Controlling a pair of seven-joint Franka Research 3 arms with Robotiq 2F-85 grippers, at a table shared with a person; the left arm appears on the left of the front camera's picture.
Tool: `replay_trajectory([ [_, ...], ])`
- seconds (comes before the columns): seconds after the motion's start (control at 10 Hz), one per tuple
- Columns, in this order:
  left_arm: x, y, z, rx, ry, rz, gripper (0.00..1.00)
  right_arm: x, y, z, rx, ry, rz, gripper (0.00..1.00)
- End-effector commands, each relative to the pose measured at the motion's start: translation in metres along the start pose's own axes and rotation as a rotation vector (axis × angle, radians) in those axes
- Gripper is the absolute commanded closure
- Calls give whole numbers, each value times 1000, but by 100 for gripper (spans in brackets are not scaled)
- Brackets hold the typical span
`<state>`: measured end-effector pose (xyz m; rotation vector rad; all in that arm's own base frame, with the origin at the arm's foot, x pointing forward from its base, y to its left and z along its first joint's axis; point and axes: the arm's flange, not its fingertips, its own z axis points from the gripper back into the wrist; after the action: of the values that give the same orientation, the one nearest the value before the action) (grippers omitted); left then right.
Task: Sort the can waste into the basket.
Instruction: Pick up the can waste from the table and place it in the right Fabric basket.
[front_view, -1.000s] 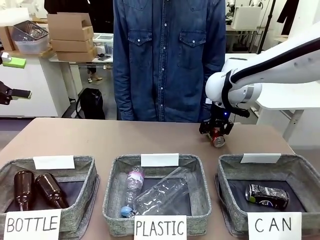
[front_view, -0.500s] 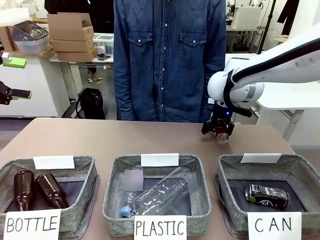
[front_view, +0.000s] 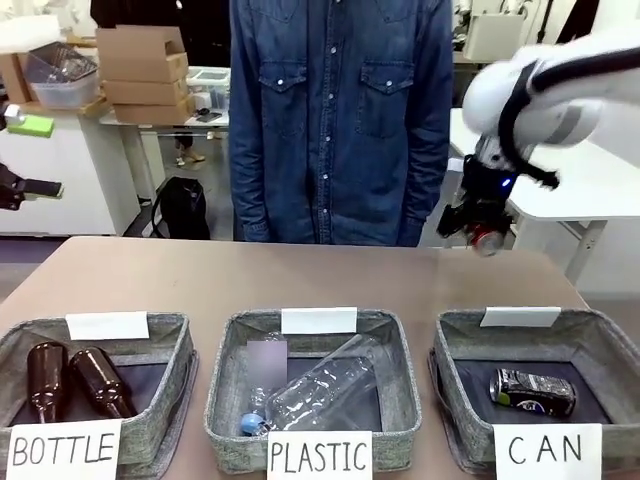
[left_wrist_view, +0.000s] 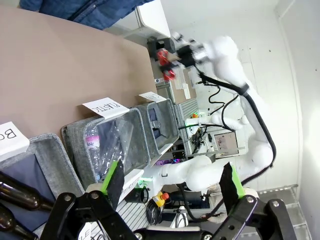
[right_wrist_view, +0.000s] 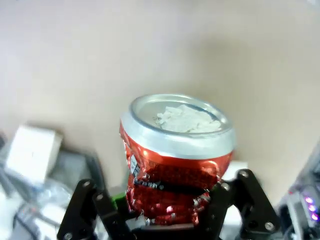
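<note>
Right gripper (front_view: 487, 235) now risen and shifted right off the brown table (front_view: 200, 275), clamping the red can (front_view: 489, 238), left gripper (left_wrist_view: 170, 182) spread wide over bottle basket (front_view: 160, 400), black-and-silver can (front_view: 533, 391) lying in CAN basket (front_view: 610, 350), cardboard boxes (front_view: 140, 70) far left.

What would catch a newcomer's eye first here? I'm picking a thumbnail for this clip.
The right gripper holds a crushed red can in the air above the table's far right, beyond the CAN basket. A black-and-silver can already lies inside that basket. A person in a denim shirt stands behind the table.
</note>
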<state>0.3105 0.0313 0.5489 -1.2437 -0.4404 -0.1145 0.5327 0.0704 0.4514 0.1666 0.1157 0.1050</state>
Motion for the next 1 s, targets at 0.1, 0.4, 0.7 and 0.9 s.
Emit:
replay_trajectory([
  [0.1,-2,0,4,-2,10,-16,0,-136,-14,51,65,100,120,100],
  [0.4,-2,0,4,-2,10,-16,0,-214,-20,39,60,43,168,100],
  [0.7,-2,0,4,-2,10,-16,0,-219,-24,31,60,31,256,100],
  [0.9,-2,0,4,-2,10,-16,0,-215,-25,32,60,34,255,100],
])
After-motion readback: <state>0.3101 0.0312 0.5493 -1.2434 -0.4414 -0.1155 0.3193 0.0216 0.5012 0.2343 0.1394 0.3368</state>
